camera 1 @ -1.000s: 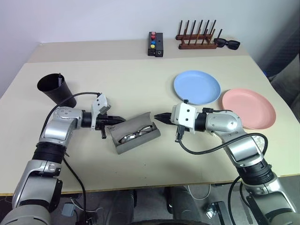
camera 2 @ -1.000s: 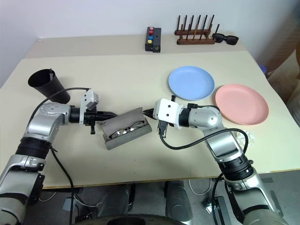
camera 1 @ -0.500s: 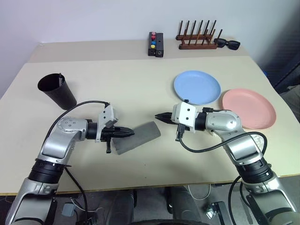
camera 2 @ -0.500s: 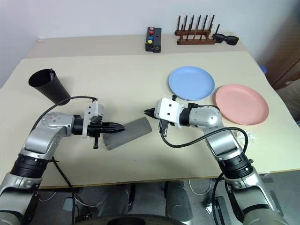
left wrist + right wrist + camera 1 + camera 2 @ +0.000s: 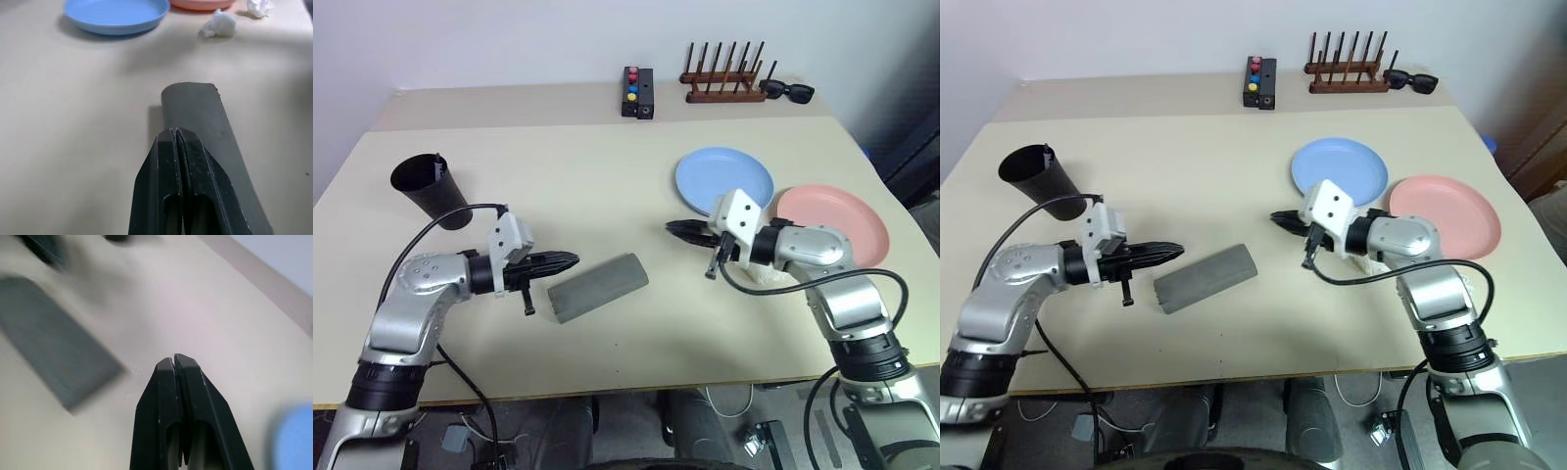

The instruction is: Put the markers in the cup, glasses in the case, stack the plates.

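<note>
The grey case [image 5: 598,286] lies closed at mid-table, and the glasses are hidden. My left gripper [image 5: 570,260] is shut and empty, its tip just off the case's left end [image 5: 205,117]. Right of the case, my right gripper [image 5: 674,229] is also shut and empty, pointing at it across a gap, in front of the light blue plate [image 5: 724,181]. The salmon pink plate [image 5: 837,223] lies beside the blue one, partly behind my right arm. The black cup [image 5: 431,188] leans at the far left with a slim dark end at its rim; the markers are otherwise hidden.
At the table's back stand a black box with coloured buttons [image 5: 637,92], a wooden peg rack [image 5: 724,78] and black sunglasses [image 5: 788,92]. Crumpled white paper [image 5: 218,24] lies near the plates. Bare tabletop [image 5: 558,186] spreads between cup, case and plates.
The case's lid went from open, with the glasses showing inside, to closed. My left gripper drew back to the left. My right gripper swung right, away from the case.
</note>
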You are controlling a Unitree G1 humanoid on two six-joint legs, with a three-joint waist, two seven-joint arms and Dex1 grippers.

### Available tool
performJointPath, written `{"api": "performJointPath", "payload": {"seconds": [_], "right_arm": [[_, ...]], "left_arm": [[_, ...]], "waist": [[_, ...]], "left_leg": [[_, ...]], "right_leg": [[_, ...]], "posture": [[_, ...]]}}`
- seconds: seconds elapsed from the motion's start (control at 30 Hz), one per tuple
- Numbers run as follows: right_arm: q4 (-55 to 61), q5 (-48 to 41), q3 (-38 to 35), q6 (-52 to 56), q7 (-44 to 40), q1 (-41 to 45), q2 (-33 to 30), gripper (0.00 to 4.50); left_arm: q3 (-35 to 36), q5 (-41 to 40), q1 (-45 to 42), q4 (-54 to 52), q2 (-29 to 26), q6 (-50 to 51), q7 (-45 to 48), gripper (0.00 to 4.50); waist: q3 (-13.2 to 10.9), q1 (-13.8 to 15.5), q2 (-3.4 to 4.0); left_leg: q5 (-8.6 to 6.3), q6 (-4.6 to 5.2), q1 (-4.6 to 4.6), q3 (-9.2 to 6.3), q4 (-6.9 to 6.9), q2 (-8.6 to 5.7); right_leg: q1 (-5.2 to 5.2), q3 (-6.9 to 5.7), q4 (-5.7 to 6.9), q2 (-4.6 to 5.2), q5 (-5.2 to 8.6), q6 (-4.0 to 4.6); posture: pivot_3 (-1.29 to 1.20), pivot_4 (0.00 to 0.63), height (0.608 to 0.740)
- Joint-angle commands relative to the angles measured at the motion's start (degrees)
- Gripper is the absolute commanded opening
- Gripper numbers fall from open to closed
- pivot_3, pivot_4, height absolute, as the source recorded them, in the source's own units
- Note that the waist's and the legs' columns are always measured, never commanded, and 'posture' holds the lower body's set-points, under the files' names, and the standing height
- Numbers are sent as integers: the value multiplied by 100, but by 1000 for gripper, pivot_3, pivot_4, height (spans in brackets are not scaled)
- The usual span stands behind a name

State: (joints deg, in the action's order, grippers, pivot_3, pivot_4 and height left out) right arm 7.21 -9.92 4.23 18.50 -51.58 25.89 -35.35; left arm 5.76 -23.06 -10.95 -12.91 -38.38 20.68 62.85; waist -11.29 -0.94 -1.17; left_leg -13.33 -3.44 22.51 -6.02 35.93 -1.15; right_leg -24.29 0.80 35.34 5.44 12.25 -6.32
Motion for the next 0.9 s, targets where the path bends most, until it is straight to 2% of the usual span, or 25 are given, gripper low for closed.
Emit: {"api": "performJointPath", "payload": {"seconds": [0.03, 0.23, 0.53, 0.63, 0.8, 0.83, 0.9], "right_arm": [[-421, 207, -159, -7, 182, 276, -222, 819], [-1472, 1313, 375, -700, 629, 620, -470, 3779], [-3156, 2261, 771, -1740, 1619, 1126, -160, 3779], [-3458, 2464, 846, -2069, 1833, 1220, -116, 2899], [-3506, 2525, 846, -2324, 1813, 1214, -114, 304], [-3473, 2559, 854, -2390, 1826, 1203, -127, 26], [-3361, 2628, 855, -2503, 1874, 1165, -167, 26]], "left_arm": [[283, -166, 230, -510, -45, -130, -216, 0], [161, -231, 564, -908, 58, -80, -503, 0], [-93, -409, 795, -1362, 340, 5, -806, 0], [-160, -494, 714, -1510, 378, 169, -981, 0], [-186, -582, 627, -1643, 393, 336, -1219, 0], [-168, -609, 600, -1646, 408, 355, -1268, 0], [-167, -666, 571, -1672, 435, 378, -1351, 0]], "waist": [[0, 14, 0], [0, 2, 1], [0, -24, 1], [0, -16, 1], [-1, -13, 1], [-1, -13, 1], [0, -14, 1]], "left_leg": [[0, 0, 1, 0, 1, 0], [0, 0, 0, 7, 1, -1], [0, 0, -4, 15, -1, -1], [0, 0, -4, 16, 1, -1], [0, 0, -3, 17, 2, -2], [0, 0, -3, 17, 2, -2], [0, 0, -5, 17, 1, -2]], "right_leg": [[1, 0, 0, 0, 0, 1], [1, 2, -4, 2, 0, 1], [2, 11, -4, 1, -1, 2], [3, 12, -4, 1, -2, 3], [4, 13, -5, 1, -3, 3], [4, 13, -5, 1, -3, 3], [5, 13, -5, 0, -2, 3]], "posture": [[0, 150, 739], [0, 150, 739], [0, 150, 739], [0, 150, 739], [0, 150, 739], [0, 150, 739], [0, 150, 739]]}}
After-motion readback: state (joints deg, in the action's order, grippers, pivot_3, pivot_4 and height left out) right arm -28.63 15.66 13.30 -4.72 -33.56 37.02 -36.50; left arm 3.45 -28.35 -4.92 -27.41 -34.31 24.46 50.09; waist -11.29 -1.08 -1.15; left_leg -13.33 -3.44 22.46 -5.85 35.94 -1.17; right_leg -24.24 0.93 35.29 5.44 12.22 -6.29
